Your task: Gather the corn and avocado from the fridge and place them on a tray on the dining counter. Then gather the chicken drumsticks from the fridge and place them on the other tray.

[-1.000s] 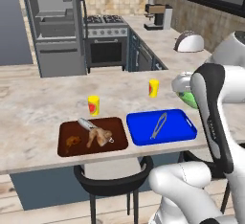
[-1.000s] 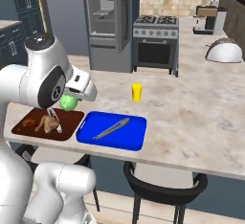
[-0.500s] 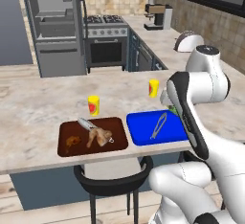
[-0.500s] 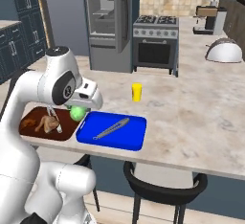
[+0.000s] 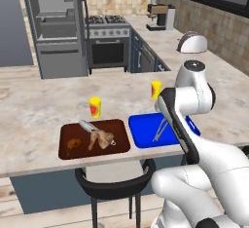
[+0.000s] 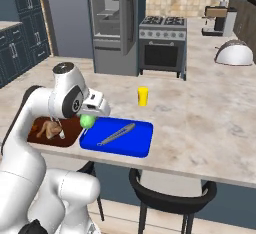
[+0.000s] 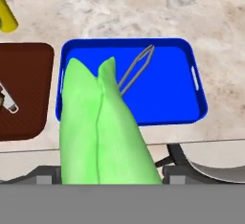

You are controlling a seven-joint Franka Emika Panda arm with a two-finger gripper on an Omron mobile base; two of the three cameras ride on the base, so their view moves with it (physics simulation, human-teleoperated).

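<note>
The corn (image 7: 103,127), wrapped in a bright green husk, is held by my gripper (image 6: 89,119), which is shut on it. It hangs over the left end of the blue tray (image 6: 131,143) (image 7: 167,91) (image 5: 143,135) on the dining counter (image 6: 200,123). My fingertips show on either side of the husk in the hand view. Left of the blue tray, the brown tray (image 5: 68,135) (image 6: 39,130) (image 7: 28,89) carries chicken drumsticks (image 5: 99,138) (image 6: 50,128). The avocado is on the fridge's upper shelf. The fridge (image 5: 53,22) (image 6: 112,23) stands open at the back.
Metal tongs (image 5: 159,130) (image 6: 116,134) (image 7: 136,70) lie in the blue tray. Two yellow cups (image 5: 95,107) (image 5: 156,89) stand behind the trays. A stool (image 5: 114,188) sits under the counter's front edge. A silver dome (image 5: 192,42) rests on the far counter.
My arm has swung in toward the trays with the corn and come lower, from beside the counter to over the blue tray's left end.
</note>
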